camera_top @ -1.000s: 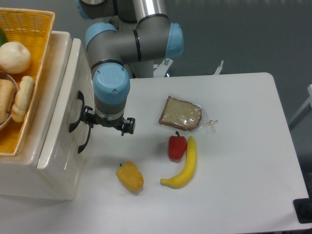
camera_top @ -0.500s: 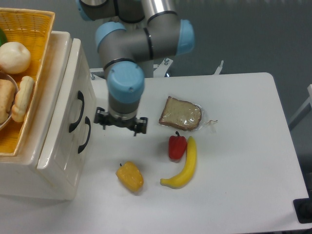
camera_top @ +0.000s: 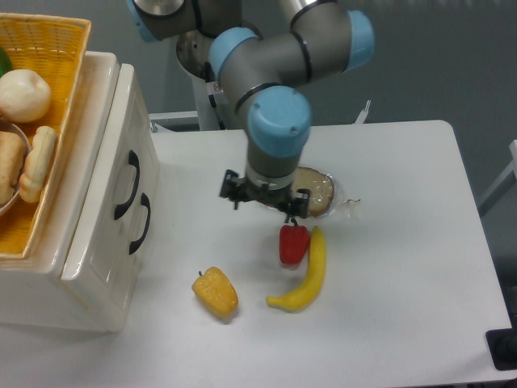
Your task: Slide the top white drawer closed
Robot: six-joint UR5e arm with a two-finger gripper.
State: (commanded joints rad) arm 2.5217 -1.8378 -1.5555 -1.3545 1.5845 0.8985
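Camera view showed the top drawer [camera_top: 121,174] closed flush; the gripper [camera_top: 264,195] hovered above the bread [camera_top: 317,191], fingers apart, holding nothing.

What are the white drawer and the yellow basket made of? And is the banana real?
The top white drawer looks like glossy cream plastic: smooth, with soft shine along its edges. Its handle looks like black plastic. The basket looks like woven wicker, showing a criss-cross weave. The banana is very smooth and evenly yellow, so it may be a plastic toy, but I cannot be sure.
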